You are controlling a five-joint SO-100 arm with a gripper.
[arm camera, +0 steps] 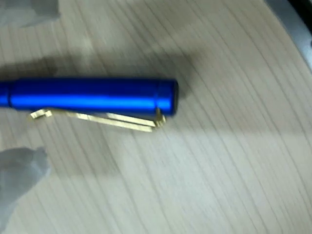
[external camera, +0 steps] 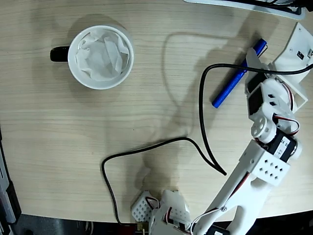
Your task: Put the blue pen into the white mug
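Mug first, far left of the fixed view: the white mug [external camera: 100,57] sits upright on the wooden table [external camera: 58,147], its black handle [external camera: 59,54] poking out to the left and crumpled white paper [external camera: 102,54] filling its inside. Moving right, a black cable [external camera: 161,144] loops across the middle of the table, curling down to the near edge and arching up again toward the arm. Further right, the blue pen [external camera: 238,81] lies flat on the wood, slanted from lower left to upper right, well apart from the mug. Right over its upper end hangs the gripper [external camera: 254,66] of the white arm [external camera: 259,161], and a white finger [external camera: 252,61] crosses the pen there.

Down at the wrist view, the pen [arm camera: 92,95] stretches across the left half of the picture, lying on the table [arm camera: 219,170] with its gold-looking clip [arm camera: 97,118] along its lower side and its capped end pointing right. Blurred pale finger shapes [arm camera: 19,175] sit at the left edge, above and below the pen, so the fingers are spread on either side of the barrel and not pressing on it.
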